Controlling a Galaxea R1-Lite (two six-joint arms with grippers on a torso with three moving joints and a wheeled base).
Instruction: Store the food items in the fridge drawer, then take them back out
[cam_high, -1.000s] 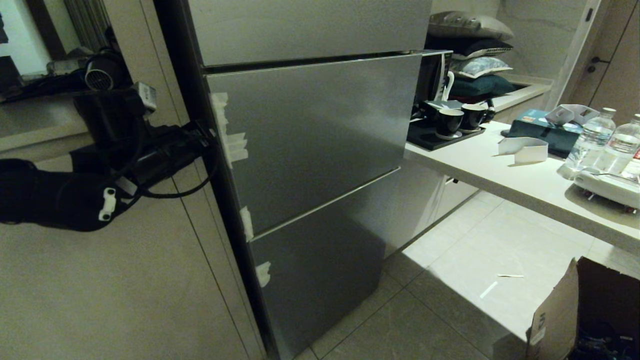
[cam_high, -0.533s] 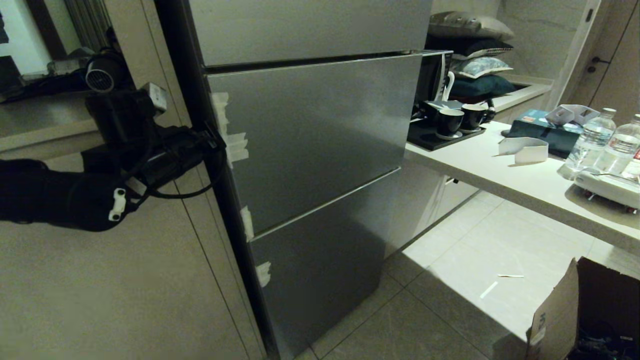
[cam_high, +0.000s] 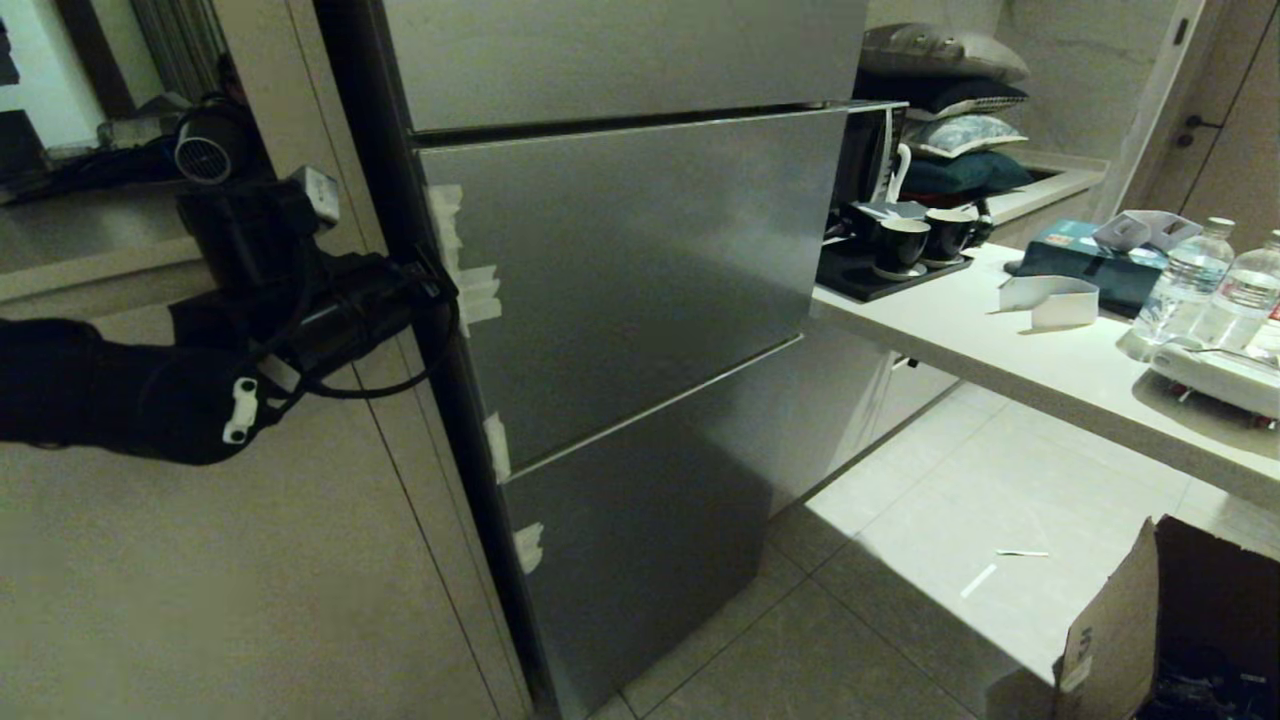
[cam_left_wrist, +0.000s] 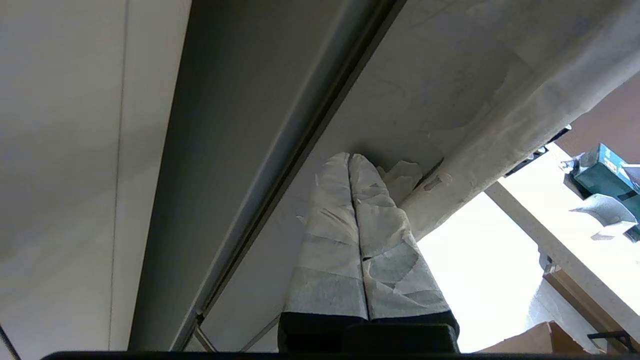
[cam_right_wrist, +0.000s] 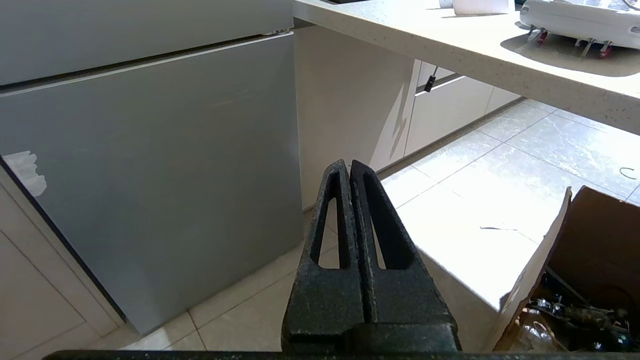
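Note:
The fridge (cam_high: 640, 270) stands before me with its grey door fronts closed, so the fridge drawer and the food items are hidden. My left gripper (cam_high: 442, 290) is shut and reaches to the left edge of the middle door, beside the white tape scraps (cam_high: 470, 290). In the left wrist view its tape-wrapped fingertips (cam_left_wrist: 349, 159) are pressed together against that taped edge (cam_left_wrist: 500, 135), with nothing between them. My right gripper (cam_right_wrist: 349, 167) is shut and empty, low above the tiled floor near the bottom door (cam_right_wrist: 150, 170); it is outside the head view.
A pale cabinet wall (cam_high: 200, 560) flanks the fridge on the left. On the right runs a counter (cam_high: 1010, 350) with black cups (cam_high: 900, 245), water bottles (cam_high: 1185, 275) and a teal box (cam_high: 1075, 255). An open cardboard box (cam_high: 1170, 620) sits on the floor at lower right.
My left arm has moved a little to the right, bringing its gripper up to the taped edge of the middle door. The fridge fronts look unchanged.

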